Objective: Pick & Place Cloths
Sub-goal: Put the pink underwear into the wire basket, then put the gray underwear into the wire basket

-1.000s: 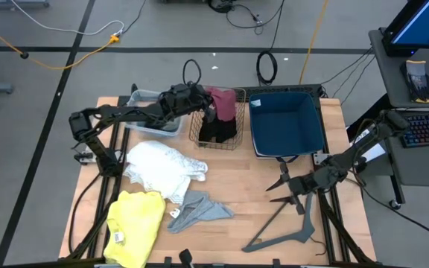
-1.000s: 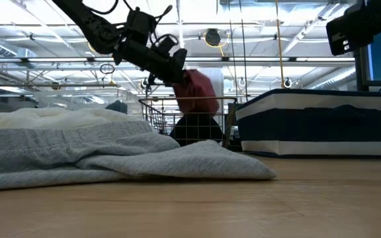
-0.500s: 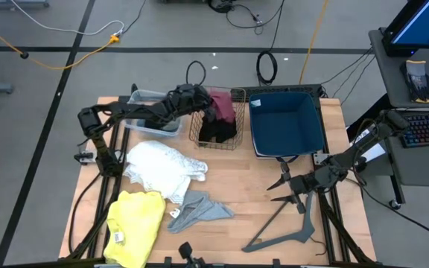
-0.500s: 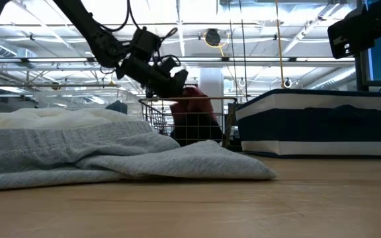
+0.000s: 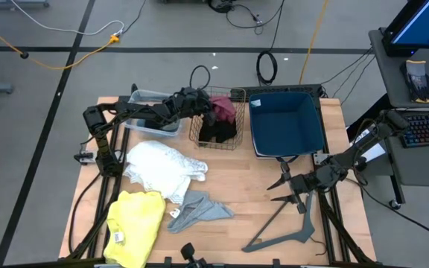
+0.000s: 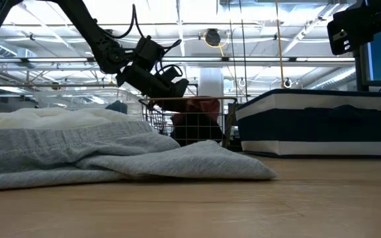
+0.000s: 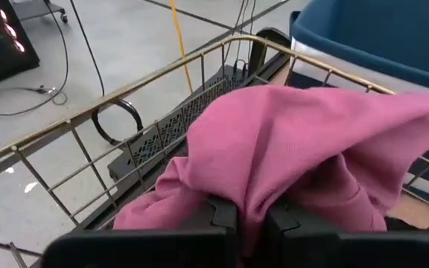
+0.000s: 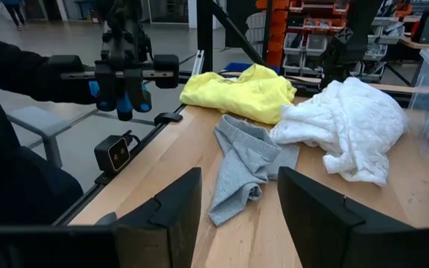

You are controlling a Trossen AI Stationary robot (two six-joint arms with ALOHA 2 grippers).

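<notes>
The left gripper (image 5: 205, 108) reaches over the left rim of the wire basket (image 5: 196, 134), its fingers pinched shut on a fold of the maroon cloth (image 7: 304, 149), which drapes ahead of and below the fingertips into the basket, on top of a black cloth (image 5: 218, 130). The fabric looks light and thoroughly limp: it hangs in loose folds from the single pinch point and should drop and slump wherever it is let go, with no risk of damage. A pinch on a raised fold, as here, seems the right hold for such pieces; a flat edge pressed to the bench (image 5: 259, 193) would be harder to catch. The remaining cloths lie well behind and to the side of this gripper: a white cloth (image 5: 162, 167), a yellow cloth (image 5: 136, 223) and a grey cloth (image 5: 199, 208) (all crumpled, so each offers ridges to nip). The white and yellow ones are larger and will likely trail when lifted, so a high lift seems wise. The right gripper (image 5: 280, 189) waits over the bench's right side with fingers apart, holding nothing, the grey cloth ahead of it.
</notes>
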